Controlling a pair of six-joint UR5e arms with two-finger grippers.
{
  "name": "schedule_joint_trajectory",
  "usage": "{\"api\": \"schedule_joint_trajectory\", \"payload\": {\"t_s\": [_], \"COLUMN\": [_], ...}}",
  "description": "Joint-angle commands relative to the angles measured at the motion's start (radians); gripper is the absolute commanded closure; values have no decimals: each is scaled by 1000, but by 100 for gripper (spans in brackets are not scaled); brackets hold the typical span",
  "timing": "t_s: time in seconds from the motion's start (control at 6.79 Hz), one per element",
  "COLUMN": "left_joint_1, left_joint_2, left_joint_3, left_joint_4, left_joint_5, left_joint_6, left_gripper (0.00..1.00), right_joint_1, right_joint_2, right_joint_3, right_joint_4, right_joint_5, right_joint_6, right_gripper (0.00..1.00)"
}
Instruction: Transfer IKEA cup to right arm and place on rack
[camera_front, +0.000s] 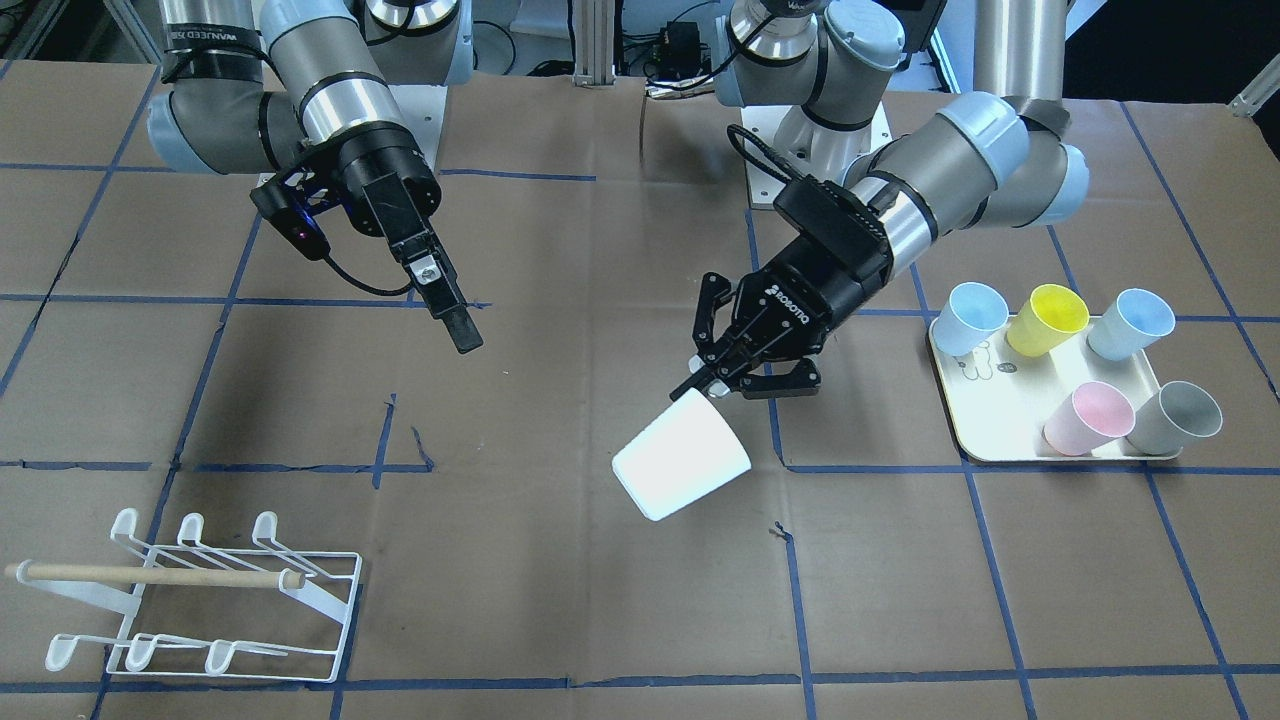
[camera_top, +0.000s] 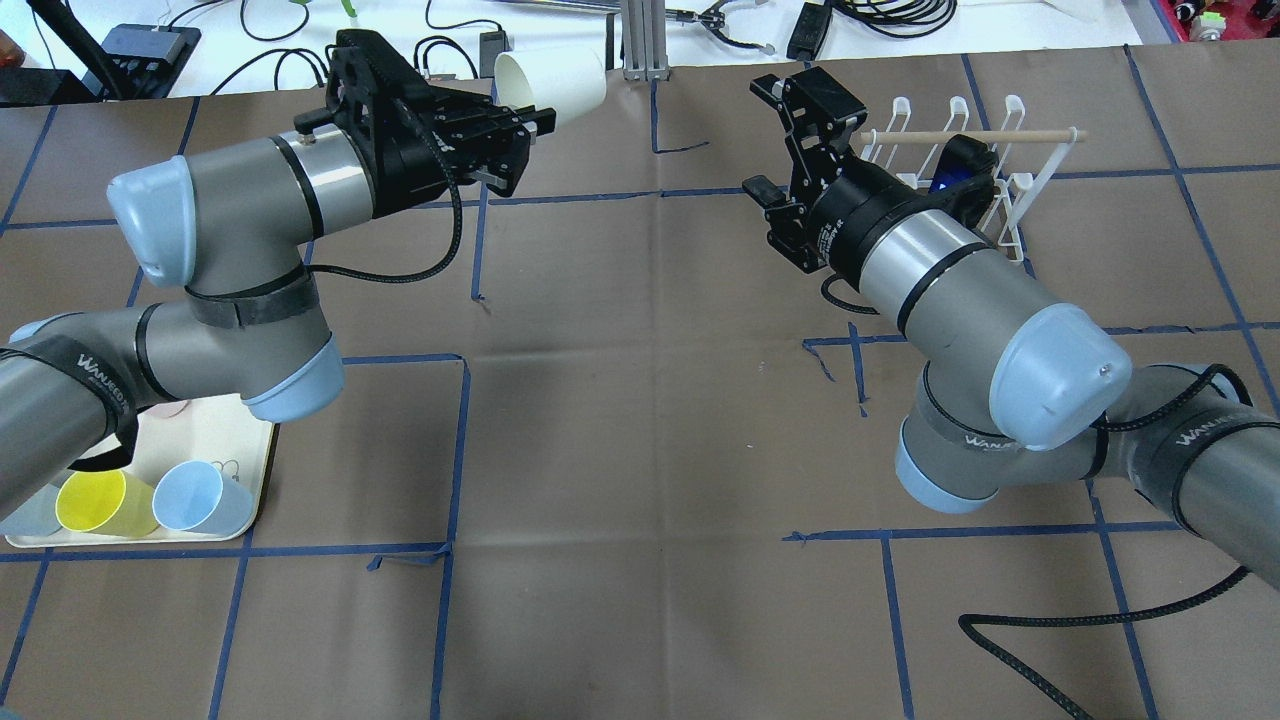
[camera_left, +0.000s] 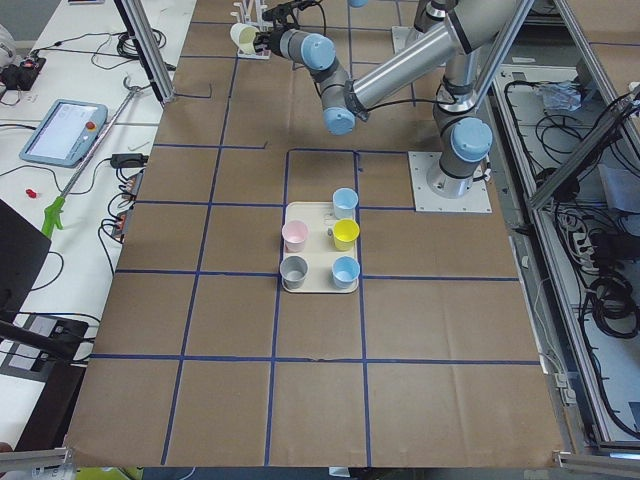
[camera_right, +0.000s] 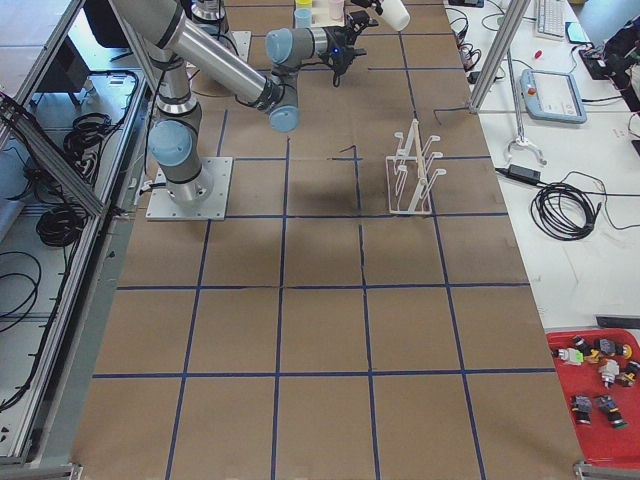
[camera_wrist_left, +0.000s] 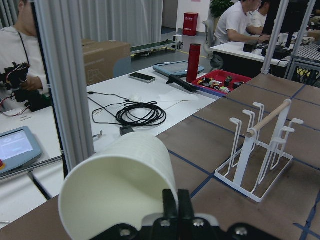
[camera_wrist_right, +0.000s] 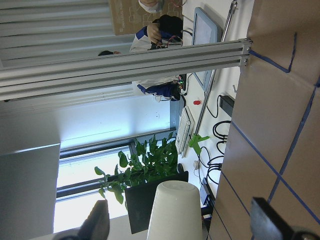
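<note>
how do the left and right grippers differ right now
The left gripper is shut on the white cup; the right gripper is open and holds nothing. The left gripper carries the cup tipped on its side above the table; the right gripper faces it across a gap and does not touch it. Both are black two-finger grippers held off the table.

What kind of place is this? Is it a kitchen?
Probably a robot lab, not a kitchen. Two robot arms stand at a table marked with blue tape: the left arm, holding a white cup, and the right arm. Past it are cables and people at computers.
</note>
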Motion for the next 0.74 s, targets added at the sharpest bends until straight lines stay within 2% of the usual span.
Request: {"api": "schedule_joint_trajectory", "payload": {"t_s": [0.0, 0.44, 0.59], "left_joint_1": [-17, -63, -65], "left_joint_2": [-18, -35, -47], "left_joint_3": [-77, -76, -76], "left_joint_4": [159, 179, 199], "left_joint_5": [-10, -16, -16], "left_joint_6": [-39, -55, -58], "left_gripper": [100, 100, 100], "right_joint_1": [8, 71, 92], "right_joint_2": [23, 195, 205], "right_joint_3": [-17, -121, -136], "right_joint_4": [-11, -24, -20], "right_joint_5": [-1, -3, -6], "right_joint_6": [-1, 14, 14], "right_gripper": [0, 0, 0]}}
